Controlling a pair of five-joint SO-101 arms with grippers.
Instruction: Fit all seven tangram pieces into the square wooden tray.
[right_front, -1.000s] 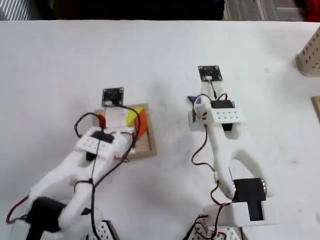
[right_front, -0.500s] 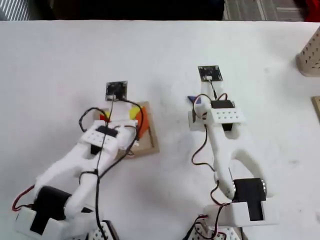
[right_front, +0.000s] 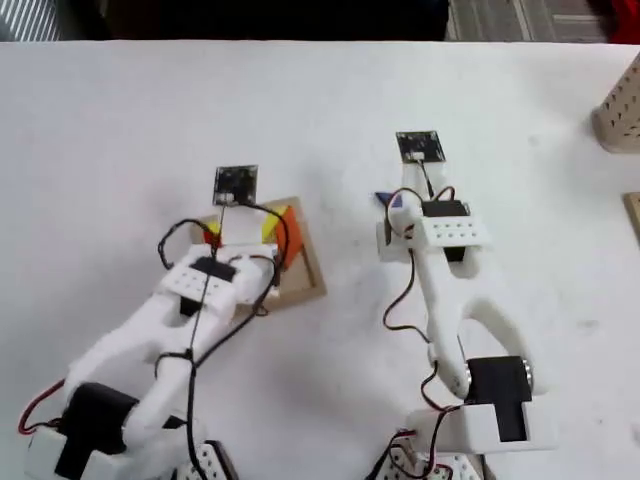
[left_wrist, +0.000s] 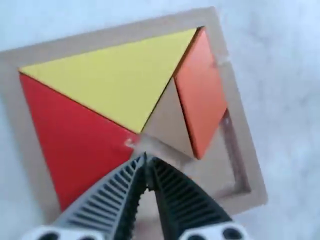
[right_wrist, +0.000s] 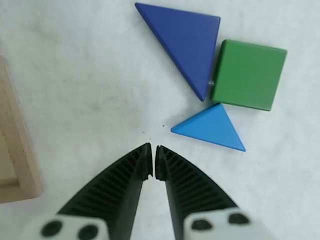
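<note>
Jaws pressed together, empty, on both arms. Right gripper (right_wrist: 152, 162) nearer: light blue triangle (right_wrist: 212, 128) just ahead of tips, offset sideways. Left gripper (left_wrist: 147, 167) over tray (left_wrist: 244, 150).

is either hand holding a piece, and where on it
Nothing is held: the left hand is shut empty above the tray, the right hand shut empty above the table.

Arms (right_front: 150, 330): white rounded shells
Motors (right_front: 498, 392): black blocks
Cables (right_front: 401, 285): black and red loops
Pincer (right_wrist: 152, 160): black, ribbed, white screw-holed base
Wrist boards (right_front: 235, 184): small black squares
</note>
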